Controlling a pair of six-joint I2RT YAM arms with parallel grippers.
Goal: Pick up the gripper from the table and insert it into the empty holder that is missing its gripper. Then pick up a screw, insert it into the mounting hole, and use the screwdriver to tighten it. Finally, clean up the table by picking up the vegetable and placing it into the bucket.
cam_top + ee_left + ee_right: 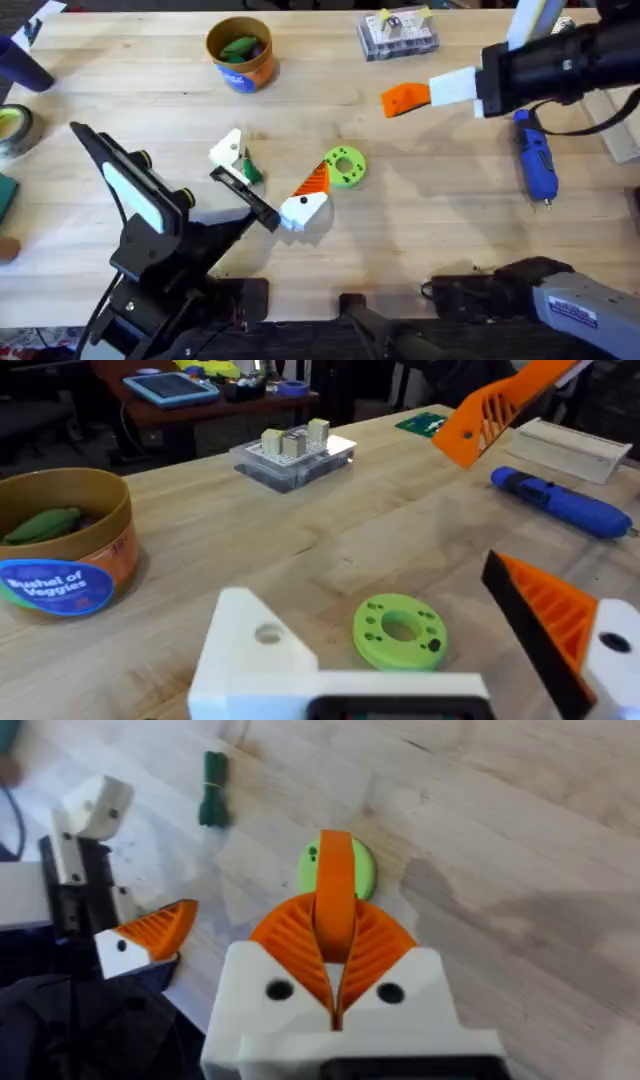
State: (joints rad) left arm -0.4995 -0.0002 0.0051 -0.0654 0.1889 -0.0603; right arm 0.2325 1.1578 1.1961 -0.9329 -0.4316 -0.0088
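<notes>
Right claw clamps the gripper above the table; left claw is wide open and empty

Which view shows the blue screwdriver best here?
The overhead view: the screwdriver lies in full on the table with its thin tip visible, beside the right arm. The left wrist view shows it farther off, at an angle, with its far end cut off by the picture's edge.

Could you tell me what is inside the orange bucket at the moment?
Inside the bucket lies a green vegetable, also visible from the left wrist view. Whatever lies beneath it or behind the near wall is hidden.
</notes>
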